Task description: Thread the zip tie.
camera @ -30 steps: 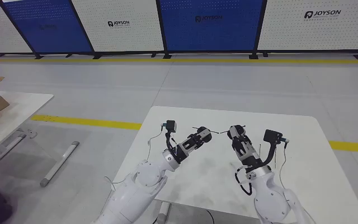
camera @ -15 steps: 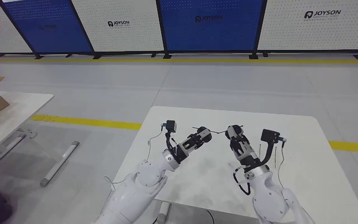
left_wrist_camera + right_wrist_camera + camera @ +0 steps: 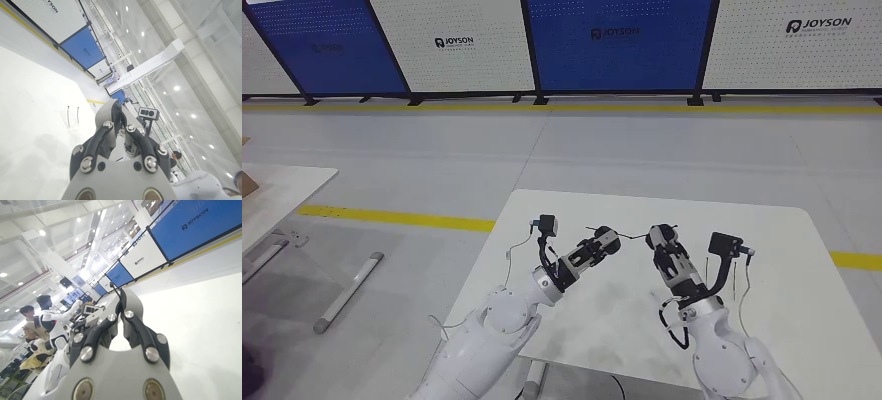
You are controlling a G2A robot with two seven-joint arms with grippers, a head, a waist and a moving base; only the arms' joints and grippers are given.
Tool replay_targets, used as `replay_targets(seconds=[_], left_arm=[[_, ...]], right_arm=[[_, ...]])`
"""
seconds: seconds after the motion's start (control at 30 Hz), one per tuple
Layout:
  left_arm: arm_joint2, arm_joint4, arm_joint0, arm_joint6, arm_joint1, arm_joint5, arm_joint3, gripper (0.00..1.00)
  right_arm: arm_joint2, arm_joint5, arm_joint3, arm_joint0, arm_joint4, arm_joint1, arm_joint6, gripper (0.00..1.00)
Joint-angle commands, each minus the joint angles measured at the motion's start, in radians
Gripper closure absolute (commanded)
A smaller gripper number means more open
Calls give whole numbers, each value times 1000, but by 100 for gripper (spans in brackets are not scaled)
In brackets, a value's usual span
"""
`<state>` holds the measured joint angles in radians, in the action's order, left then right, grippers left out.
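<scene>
Two arms meet above the middle of the table [image 3: 572,215]: the left gripper [image 3: 608,238] and the right gripper [image 3: 656,234] each pinch tight on their own black zip tie [image 3: 630,236], the ties' ends meeting between them. Spare ties [image 3: 68,116] lie flat, nearer the right edge.

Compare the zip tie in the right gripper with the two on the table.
The held zip tie is pinched in the right gripper; the spare zip ties lie loose on the table. The held zip tie shows its head end; the spare zip ties show whole. All black.
</scene>
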<state>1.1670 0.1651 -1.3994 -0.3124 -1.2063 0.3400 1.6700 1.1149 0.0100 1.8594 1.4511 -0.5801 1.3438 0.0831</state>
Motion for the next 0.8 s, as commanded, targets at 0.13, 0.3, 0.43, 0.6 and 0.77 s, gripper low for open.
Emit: replay_targets(seconds=[0.13, 0.3, 0.43, 0.6, 0.77], left_arm=[[0, 0, 0, 0, 0, 0, 0, 100], [0, 0, 0, 0, 0, 0, 0, 100], [0, 0, 0, 0, 0, 0, 0, 100], [0, 0, 0, 0, 0, 0, 0, 100], [0, 0, 0, 0, 0, 0, 0, 100]], right_arm=[[-6, -2, -8, -4, -13, 3, -19, 100], [-18, -6, -19, -8, -22, 6, -34, 100], [-34, -3, -32, -16, -32, 10, -42, 100], [-39, -6, -35, -17, -19, 14, -40, 100], [-29, -33, -31, -9, 37, 16, -40, 100]])
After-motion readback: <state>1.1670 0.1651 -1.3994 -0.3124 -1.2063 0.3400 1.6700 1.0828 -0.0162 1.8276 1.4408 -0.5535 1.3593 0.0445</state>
